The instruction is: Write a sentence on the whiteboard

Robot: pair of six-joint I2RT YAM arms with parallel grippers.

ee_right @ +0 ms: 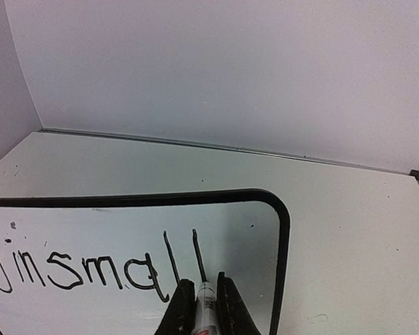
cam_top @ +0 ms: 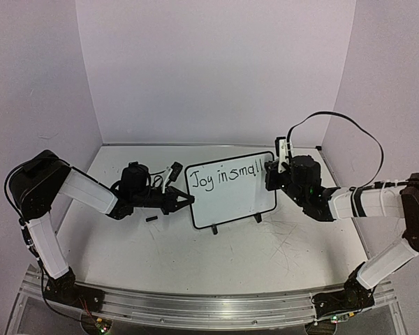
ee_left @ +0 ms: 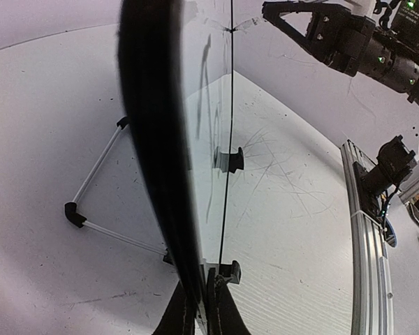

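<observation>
A small whiteboard [cam_top: 232, 199] stands upright on a scratched white counter [cam_top: 230, 262], between two robot arms. The left fingers [ee_left: 179, 315] are shut tight on the board's left edge. From the left wrist camera the board rises edge-on, straight up out of their grip. The right fingers [ee_right: 181, 308] are closed around a marker [ee_right: 205, 307], which points forward out of them with its tip touching the board's surface near the right-hand end. Black handwriting, the sentence [ee_right: 84, 269], runs across the upper part of the board and reads "Joy in small". The stroke of the second "l" ends right at the marker tip, just ahead of the right fingers, and the other letters stretch away to their left. Near the left fingers, on the side towards the arm bases, a small dark object [cam_top: 151, 218] lies on the counter. It may be a marker cap, though it is too small to be sure.
</observation>
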